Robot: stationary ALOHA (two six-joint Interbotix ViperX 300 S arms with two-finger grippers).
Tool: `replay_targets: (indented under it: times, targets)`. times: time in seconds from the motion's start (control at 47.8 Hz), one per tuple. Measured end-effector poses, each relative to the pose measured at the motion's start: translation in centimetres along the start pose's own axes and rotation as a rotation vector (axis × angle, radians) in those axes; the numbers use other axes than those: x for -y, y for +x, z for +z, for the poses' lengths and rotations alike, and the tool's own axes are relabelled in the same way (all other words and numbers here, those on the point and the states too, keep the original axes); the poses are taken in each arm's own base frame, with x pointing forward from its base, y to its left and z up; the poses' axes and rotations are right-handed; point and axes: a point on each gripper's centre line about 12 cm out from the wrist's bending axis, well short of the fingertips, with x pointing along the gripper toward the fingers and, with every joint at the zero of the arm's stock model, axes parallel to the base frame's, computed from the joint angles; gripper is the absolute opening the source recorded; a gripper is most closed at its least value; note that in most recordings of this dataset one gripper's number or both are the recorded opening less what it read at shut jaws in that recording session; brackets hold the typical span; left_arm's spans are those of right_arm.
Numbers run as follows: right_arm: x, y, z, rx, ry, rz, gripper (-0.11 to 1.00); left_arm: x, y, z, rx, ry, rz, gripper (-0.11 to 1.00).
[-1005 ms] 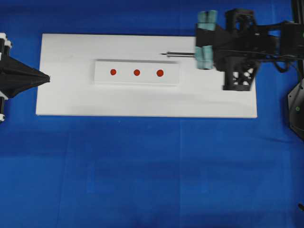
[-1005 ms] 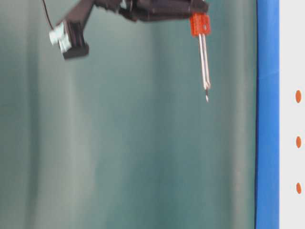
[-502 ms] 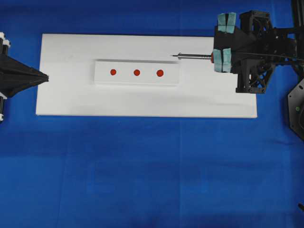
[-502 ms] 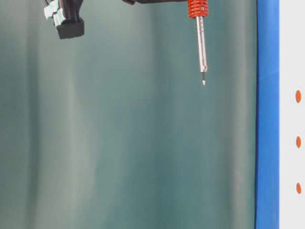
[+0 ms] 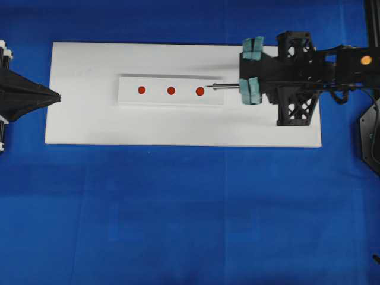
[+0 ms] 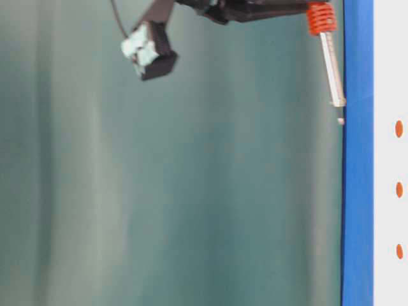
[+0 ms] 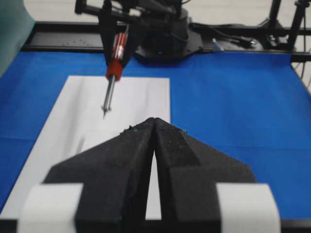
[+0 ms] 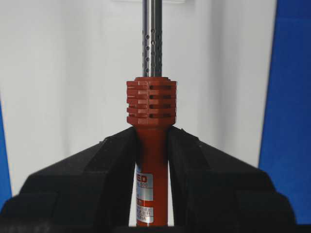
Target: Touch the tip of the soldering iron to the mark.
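The soldering iron [image 5: 224,86] is tilted tip-down over the white board [image 5: 89,124], its tip just right of the mark [image 5: 200,91] (the right-end dot on the white strip [image 5: 155,98]); from overhead I cannot tell whether they touch, and the table-level view shows the tip [image 6: 340,119] above the surface. The right gripper [image 8: 152,145] is clamped on the red handle. At the board's left edge, the left gripper [image 7: 154,127] has its jaws pressed together, holding nothing. Blue table [image 5: 178,208] surrounds the board.
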Motion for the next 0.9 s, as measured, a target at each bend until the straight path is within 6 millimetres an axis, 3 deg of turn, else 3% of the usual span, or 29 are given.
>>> replay_targets:
  times: [0.419,0.9]
  targets:
    - [-0.8,3.7,-0.4,-0.039,-0.016,0.017,0.06,0.0,0.0,0.0,0.000,0.000,0.000,0.00]
    - [-0.7,4.6,-0.8,-0.053,-0.010,0.018,0.06,0.0,0.0,0.0,0.000,-0.009,0.002,0.00]
